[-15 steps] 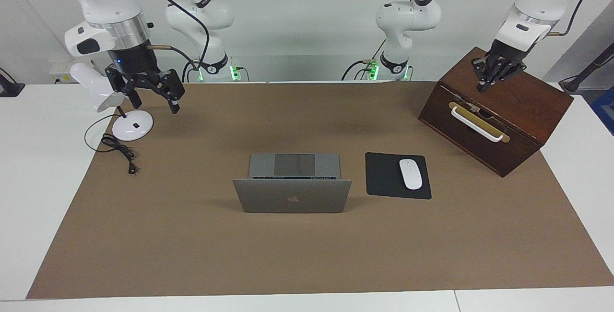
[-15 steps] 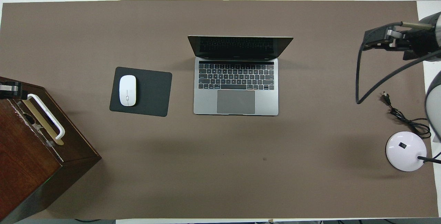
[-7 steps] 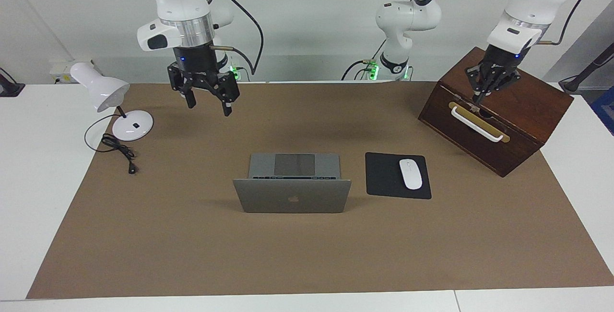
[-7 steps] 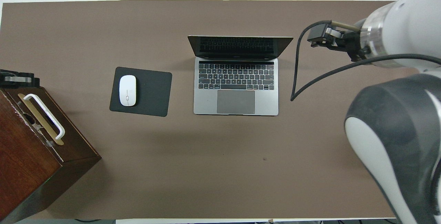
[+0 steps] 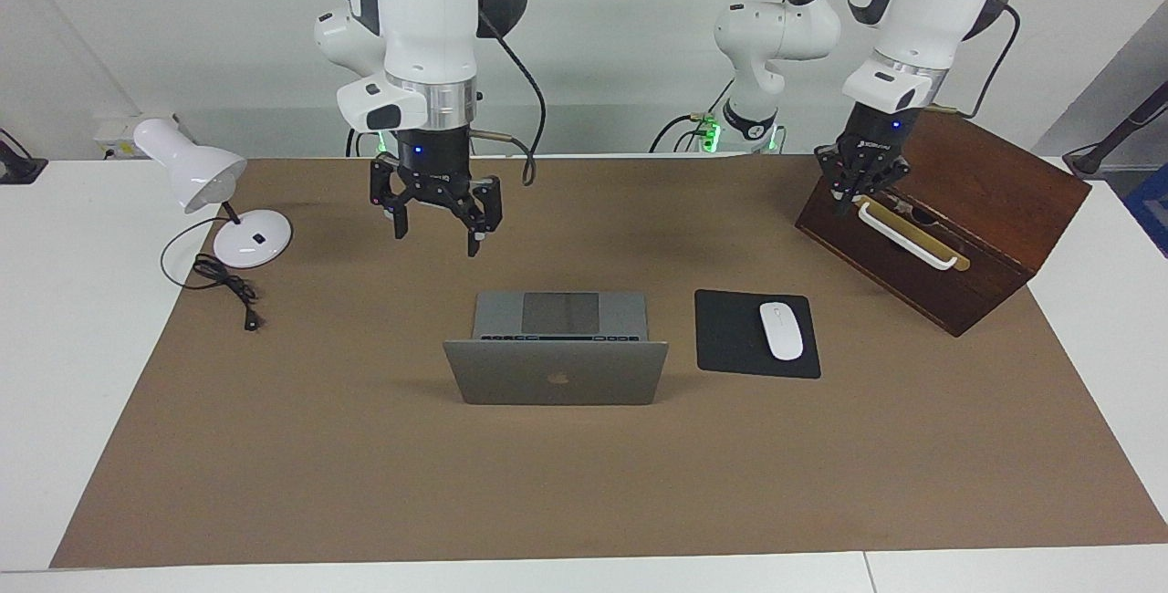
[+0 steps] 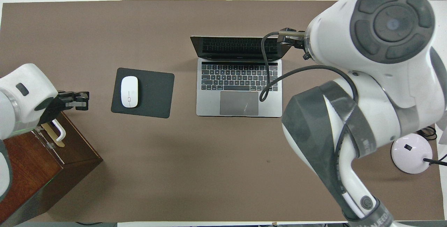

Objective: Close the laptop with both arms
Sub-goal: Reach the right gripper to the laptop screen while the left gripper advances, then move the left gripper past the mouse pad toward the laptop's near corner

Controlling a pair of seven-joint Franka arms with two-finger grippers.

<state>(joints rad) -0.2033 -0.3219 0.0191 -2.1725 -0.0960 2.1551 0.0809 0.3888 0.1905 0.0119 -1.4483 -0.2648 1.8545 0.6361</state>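
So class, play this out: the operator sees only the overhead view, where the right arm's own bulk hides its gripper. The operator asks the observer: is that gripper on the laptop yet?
Observer: No. The right gripper hangs in the air, clear of the laptop, whose lid stands open.
Operator: Is it open or shut?
Observer: Open, with its fingertips well apart and pointing down.
Operator: And the left gripper, by the wooden box?
Observer: The left gripper is shut. It is in the air, past the white handle on the wooden box.
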